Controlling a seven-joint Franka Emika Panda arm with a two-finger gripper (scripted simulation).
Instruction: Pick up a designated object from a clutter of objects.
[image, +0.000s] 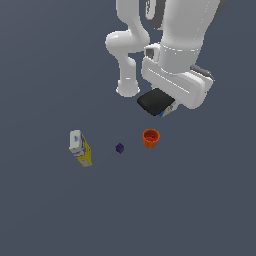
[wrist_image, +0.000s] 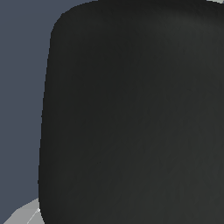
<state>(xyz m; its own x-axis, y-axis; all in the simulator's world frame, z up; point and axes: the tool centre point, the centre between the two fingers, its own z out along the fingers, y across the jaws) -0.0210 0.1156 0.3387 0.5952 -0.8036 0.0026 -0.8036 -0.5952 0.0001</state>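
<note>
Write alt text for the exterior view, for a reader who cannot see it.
A white robot arm bends low over a black-ended can or box on a dark grey floor; its gripper is hidden behind the wrist. In front lie an orange cup, a tiny purple cube and a yellow box with a white end.

Designated object: black-ended can or box; its flat, broad, rounded black end shows, poking out from under the white arm.
Black end, wrist view: matte black surface (wrist_image: 131, 113) with rounded corners, filling nearly the whole picture.
Orange cup (image: 151, 138): small, upright, mouth open upward; just below the black end in the exterior view.
Purple cube (image: 119, 148): tiny, dark; between the cup and the box, apart from both.
Yellow box (image: 81, 148): standing upright, white end up; farthest toward the exterior view's left.
</note>
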